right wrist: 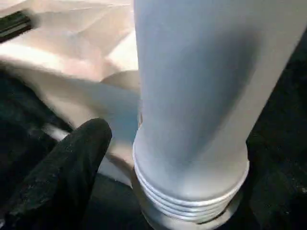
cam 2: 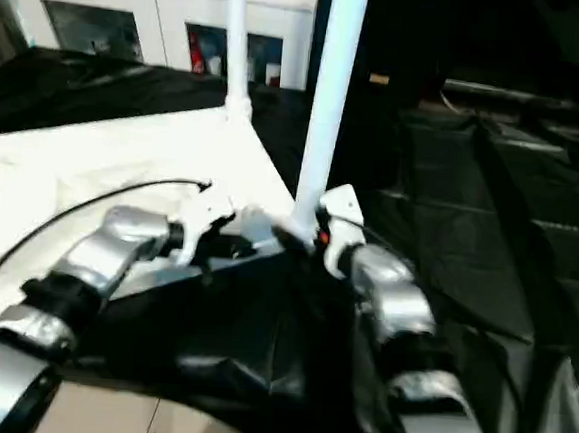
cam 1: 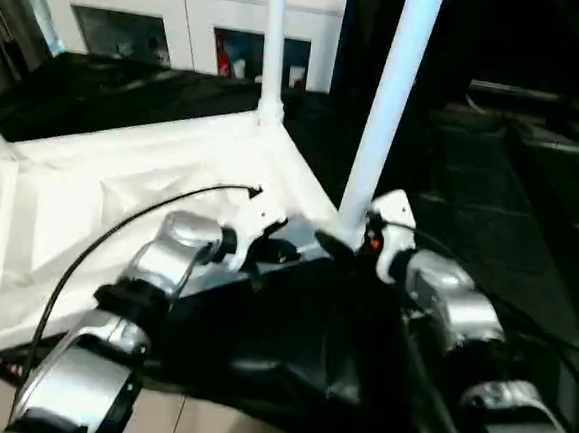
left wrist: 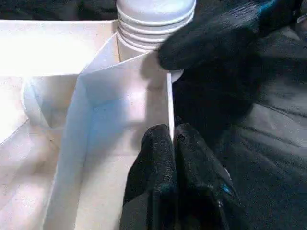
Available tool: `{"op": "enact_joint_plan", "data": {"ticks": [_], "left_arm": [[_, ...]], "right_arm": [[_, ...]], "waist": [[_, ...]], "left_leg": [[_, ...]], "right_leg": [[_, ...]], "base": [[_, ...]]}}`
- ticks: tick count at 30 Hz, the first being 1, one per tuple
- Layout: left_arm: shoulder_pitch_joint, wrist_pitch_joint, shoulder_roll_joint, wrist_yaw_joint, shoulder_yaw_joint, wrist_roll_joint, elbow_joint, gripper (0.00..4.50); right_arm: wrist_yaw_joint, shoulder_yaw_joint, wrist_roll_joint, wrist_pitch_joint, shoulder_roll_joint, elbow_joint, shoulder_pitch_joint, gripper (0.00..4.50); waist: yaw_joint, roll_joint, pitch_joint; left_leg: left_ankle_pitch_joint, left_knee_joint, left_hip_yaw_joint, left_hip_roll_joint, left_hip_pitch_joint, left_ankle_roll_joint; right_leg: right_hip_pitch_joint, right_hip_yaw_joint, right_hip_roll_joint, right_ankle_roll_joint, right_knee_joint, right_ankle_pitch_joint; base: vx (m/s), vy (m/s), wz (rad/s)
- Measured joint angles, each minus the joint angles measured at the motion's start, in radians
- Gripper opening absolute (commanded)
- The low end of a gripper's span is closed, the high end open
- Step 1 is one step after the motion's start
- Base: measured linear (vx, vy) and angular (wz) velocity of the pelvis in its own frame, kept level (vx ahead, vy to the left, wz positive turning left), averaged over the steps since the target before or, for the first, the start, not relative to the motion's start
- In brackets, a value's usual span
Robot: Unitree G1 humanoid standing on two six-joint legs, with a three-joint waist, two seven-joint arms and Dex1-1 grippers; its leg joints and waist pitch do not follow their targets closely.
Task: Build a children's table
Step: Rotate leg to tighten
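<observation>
My left gripper (left wrist: 173, 143) pinches the upturned table top's rim (left wrist: 169, 103), while my right gripper (cam 1: 353, 244) clasps the leg (cam 1: 389, 104) standing in its corner socket.

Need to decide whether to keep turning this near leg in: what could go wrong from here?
1. The near leg leans, and its threads still show above the corner socket, so it may cross-thread or jam.
2. The left end effector pinches only the thin rim of the table top; the top could slip or twist.
3. The right end effector sits low at the leg's base, so the long leg could tip over.
</observation>
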Motion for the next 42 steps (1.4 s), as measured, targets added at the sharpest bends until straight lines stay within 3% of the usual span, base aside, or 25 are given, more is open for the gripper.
{"op": "enact_joint_plan", "data": {"ticks": [5,9,18,20,21,28,31,34,39,42], "left_arm": [[0.036,-0.014,0.034,-0.11,-0.018,-0.021,-0.06,0.0],[0.056,-0.019,0.071,-0.181,-0.027,-0.038,-0.091,0.0],[0.084,-0.029,0.115,-0.246,-0.033,-0.047,-0.133,0.0],[0.088,-0.029,0.118,-0.248,-0.036,-0.052,-0.135,0.0],[0.089,-0.029,0.119,-0.248,-0.037,-0.053,-0.136,0.0],[0.098,-0.028,0.117,-0.25,-0.037,-0.053,-0.143,0.0],[0.098,-0.018,0.107,-0.229,-0.038,-0.051,-0.143,0.0],[0.08,0.004,0.068,-0.133,-0.027,-0.039,-0.116,0.0],[-0.004,0.055,-0.035,0.053,-0.002,-0.001,0.003,0.0],[-0.028,0.074,-0.071,0.12,0.003,0.001,0.036,0.0]], "right_arm": [[0.158,0.041,0.03,0.03,-0.068,-0.091,0.038,4.29],[0.259,0.064,0.047,0.053,-0.114,-0.156,0.061,4.29],[0.326,0.085,0.073,0.091,-0.144,-0.219,0.08,3.41],[0.331,0.088,0.074,0.094,-0.149,-0.221,0.082,3.41],[0.333,0.089,0.074,0.094,-0.149,-0.221,0.083,3.13],[0.327,0.089,0.077,0.095,-0.149,-0.232,0.097,2.73],[0.299,0.079,0.078,0.097,-0.132,-0.233,0.107,2.68],[0.172,0.031,0.072,0.103,-0.075,-0.206,0.112,2.67],[-0.149,-0.063,0.042,0.114,0.049,-0.119,0.065,2.66],[-0.27,-0.086,0.029,0.114,0.089,-0.088,0.04,2.65]], "waist": [[0.021,0.001,0.001],[0.028,0.001,0.001],[0.035,0.001,0.001],[0.036,0.001,0.001],[0.036,0.001,0.001],[0.037,0.0,0.001],[0.037,0.0,0.001],[0.035,0.0,0.0],[0.015,-0.001,0.0],[0.012,0.0,-0.001]], "left_leg": [[0.0,0.0,0.0,0.0,-0.001,0.0],[0.0,0.0,0.0,0.0,-0.001,0.0],[0.0,0.0,0.0,0.0,-0.001,0.0],[0.0,0.0,0.0,0.0,-0.001,0.0],[0.0,0.0,0.0,0.0,-0.001,0.0],[0.0,0.0,0.0,0.0,-0.001,0.0],[0.0,0.0,0.0,0.0,-0.001,0.0],[0.0,0.001,0.001,0.0,0.0,0.0],[0.0,0.002,0.001,0.0,0.003,-0.001],[0.0,0.001,0.001,-0.001,0.004,-0.001]], "right_leg": [[-0.001,0.0,0.0,0.0,0.001,0.0],[-0.001,0.0,0.0,0.0,0.001,0.0],[-0.001,0.0,0.0,0.0,0.001,0.0],[-0.001,0.0,0.0,0.001,0.001,0.0],[-0.001,0.0,0.0,0.001,0.001,-0.001],[-0.001,0.0,0.0,0.001,0.001,-0.001],[0.0,0.0,0.0,0.001,0.001,-0.001],[0.001,0.0,-0.001,0.002,0.001,-0.001],[0.004,0.0,-0.001,0.005,0.0,-0.001],[0.004,0.0,-0.001,0.005,0.0,-0.001]], "base": [[0.0,0.0,0.0],[0.0,0.0,0.0],[0.0,0.0,0.0],[0.0,0.0,0.0],[0.0,0.0,0.0],[0.0,0.0,0.0],[0.0,0.0,0.0],[0.0,0.0,0.0],[0.0,0.0,0.0],[0.0,0.0,0.0]]}}
